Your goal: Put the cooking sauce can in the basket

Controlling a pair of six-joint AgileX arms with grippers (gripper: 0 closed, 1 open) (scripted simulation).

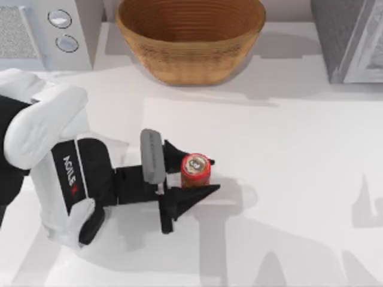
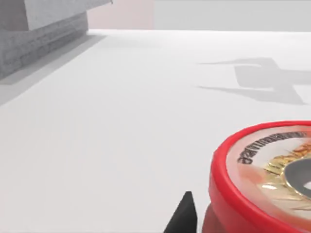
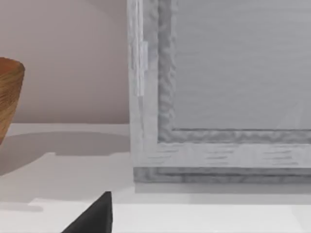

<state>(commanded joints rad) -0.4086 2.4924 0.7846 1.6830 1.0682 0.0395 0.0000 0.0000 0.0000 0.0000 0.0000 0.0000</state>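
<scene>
While our left gripper [image 1: 192, 174] is holding the cooking sauce can [image 1: 195, 170] clamped between its fingers, we are judging it light, rigid and slick, best pinched mid-wall; the basket [image 1: 190, 37] is waiting well beyond the fingertips.

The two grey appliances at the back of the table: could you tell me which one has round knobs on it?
The appliance at the back left: it carries two round knobs. The one at the back right shows none.
</scene>
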